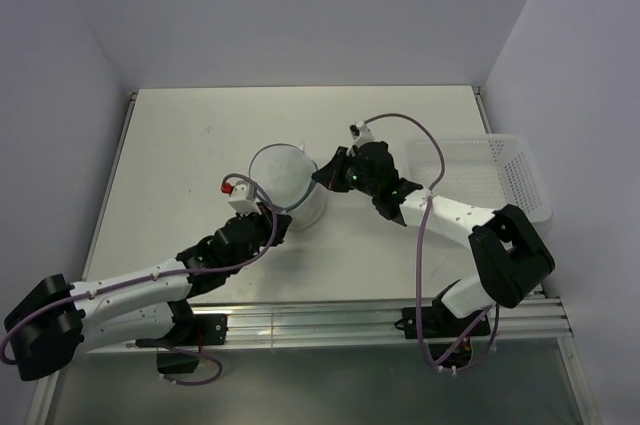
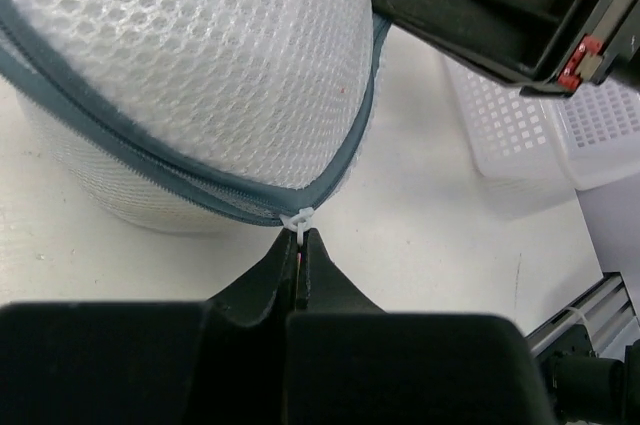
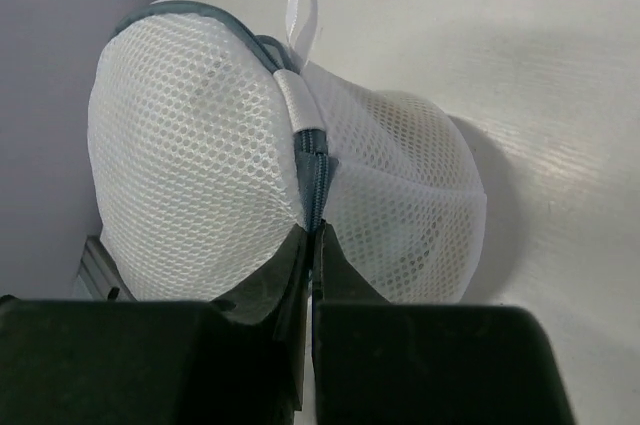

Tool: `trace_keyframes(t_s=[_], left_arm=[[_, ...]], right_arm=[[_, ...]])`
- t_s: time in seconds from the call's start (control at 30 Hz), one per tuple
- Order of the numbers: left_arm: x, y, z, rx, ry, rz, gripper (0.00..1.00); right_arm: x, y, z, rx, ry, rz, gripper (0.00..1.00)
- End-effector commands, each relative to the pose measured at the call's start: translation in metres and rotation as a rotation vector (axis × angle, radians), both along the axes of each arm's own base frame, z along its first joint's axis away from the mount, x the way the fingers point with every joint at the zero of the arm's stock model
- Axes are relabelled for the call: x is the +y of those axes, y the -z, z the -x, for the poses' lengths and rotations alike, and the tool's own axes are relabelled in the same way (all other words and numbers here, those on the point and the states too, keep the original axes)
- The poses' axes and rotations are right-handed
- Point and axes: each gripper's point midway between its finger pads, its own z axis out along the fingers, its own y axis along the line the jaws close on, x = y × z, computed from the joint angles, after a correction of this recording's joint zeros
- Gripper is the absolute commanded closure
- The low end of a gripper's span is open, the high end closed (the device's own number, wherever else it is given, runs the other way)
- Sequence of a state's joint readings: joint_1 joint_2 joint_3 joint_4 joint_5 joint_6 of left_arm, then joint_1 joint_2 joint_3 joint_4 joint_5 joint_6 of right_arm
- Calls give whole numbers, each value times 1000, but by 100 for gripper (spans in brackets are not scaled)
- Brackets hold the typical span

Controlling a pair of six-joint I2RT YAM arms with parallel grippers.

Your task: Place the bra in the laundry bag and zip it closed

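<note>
The laundry bag (image 1: 283, 177) is sitting mid-table (image 1: 180, 145). At its 6 o'clock edge, the left gripper (image 2: 302, 240) is pinching the white zipper pull (image 2: 298, 217) with its jaws fully closed. At 3 o'clock, the right gripper (image 3: 312, 235) is clamping tight on the zipper rim (image 3: 312, 170).

I count one bag (image 1: 285, 177), one basket (image 1: 528, 185), and two tools: left tool (image 2: 300, 236), right tool (image 3: 312, 231).

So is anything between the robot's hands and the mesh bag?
Nothing visible. The left hand pinches the small white zipper pull of the round white mesh laundry bag; the right hand pinches its grey zipper rim.
</note>
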State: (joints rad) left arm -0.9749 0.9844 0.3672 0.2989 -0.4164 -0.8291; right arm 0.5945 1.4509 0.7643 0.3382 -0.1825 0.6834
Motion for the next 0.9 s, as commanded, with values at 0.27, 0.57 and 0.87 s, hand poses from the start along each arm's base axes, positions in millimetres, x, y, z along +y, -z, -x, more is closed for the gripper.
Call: trace_keyframes(t_s=[0.27, 0.57, 0.87], left_arm=[[-50, -31, -11, -48, 96, 105, 100], [-74, -27, -12, -26, 159, 142, 100], [-68, -24, -11, -24, 143, 126, 100]], right_arm=[[1, -11, 16, 5, -31, 6, 38], [-3, -10, 65, 37, -104, -140, 39], [11, -10, 60, 56, -132, -188, 75]])
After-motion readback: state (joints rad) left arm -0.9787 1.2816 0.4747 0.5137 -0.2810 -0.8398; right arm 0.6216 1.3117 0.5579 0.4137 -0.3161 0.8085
